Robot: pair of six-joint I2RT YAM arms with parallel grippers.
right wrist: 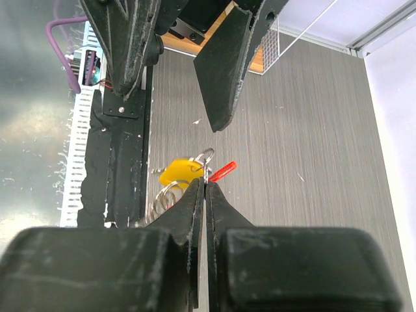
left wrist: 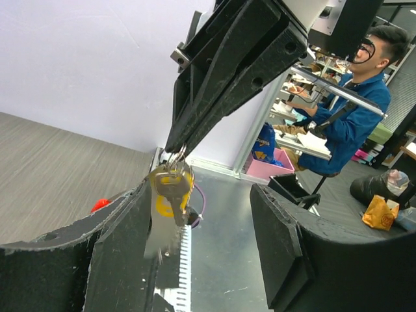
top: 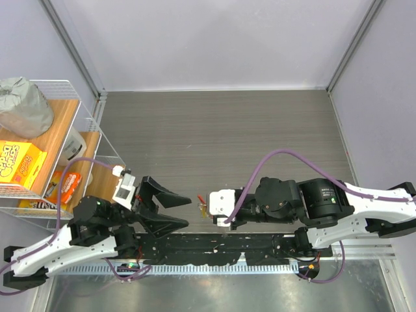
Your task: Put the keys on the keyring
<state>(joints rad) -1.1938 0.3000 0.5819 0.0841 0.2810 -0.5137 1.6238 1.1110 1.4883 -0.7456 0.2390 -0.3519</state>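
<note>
Keys from overhead, where do you make them out?

Only a yellow speck at the tips of the right gripper, near the front edge of the grey wood-grain table. Its black fingers are pinched together. The left gripper faces it from just beside, its two tapered jaws splayed wide with nothing between them.

And the left wrist camera?

Clearer. The keyring, a thin silvery loop, is nipped in the right gripper's tips reaching down from above. The keys hang beneath it: rounded yellow plastic head on top, flat metal blade pointing down, long axis near upright and leaning a touch to the lower left. The blade is blurred. It dangles by the inner edge of one open jaw; whether it touches, I cannot tell. A red plastic piece peeps out behind that jaw.

The right wrist camera?

Matte black fingers closed flat against each other, gripping the wire ring at their tips. The yellow head lies left of the tips, and the red piece, glossy and narrow, slants off up-right.
</note>
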